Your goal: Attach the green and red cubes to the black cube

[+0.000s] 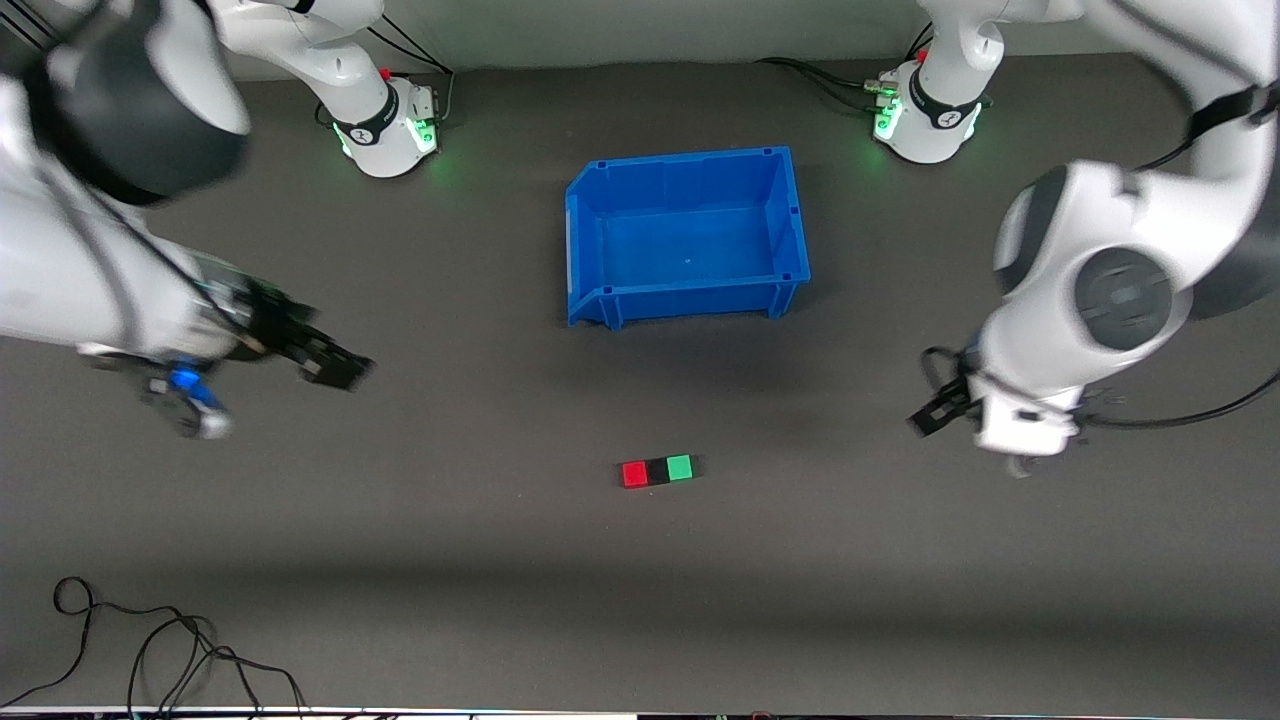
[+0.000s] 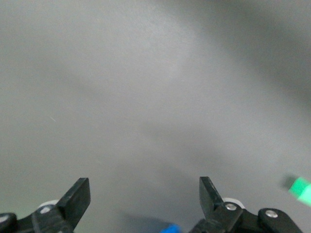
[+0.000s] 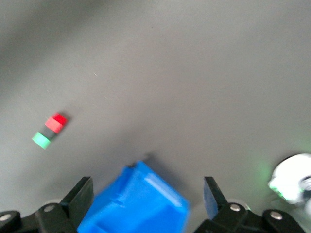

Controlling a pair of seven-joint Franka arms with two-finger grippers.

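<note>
While both arms hang in the air off the work, the three cubes sit joined in one row on the desk (image 1: 400, 560): red cube (image 1: 635, 474), black cube (image 1: 657, 471) in the middle, green cube (image 1: 680, 467), each touching the next. Red is on the end toward the right arm, green on the end toward the left arm. On the front view's clock face the row lies at about 6 o'clock from the blue bin (image 1: 583, 240), nearer to the front camera and well apart from it. Nothing visible in the bin.

Right claw (image 1: 335, 365) is over bare desk toward the right arm's end, roughly 9 o'clock from the row, well apart. Its fingers (image 3: 80, 194) stand wide with nothing between them; the right wrist view looks past them at the bin and the row.

Left claw (image 1: 932, 412) is over bare desk toward the left arm's end, about 3 o'clock from the row, well apart. Its fingers (image 2: 77, 196) are also wide and empty; the green cube shows at the edge of the left wrist view.

Loose black cable (image 1: 150, 640) lies on the desk close to the front camera, at the right arm's end.
</note>
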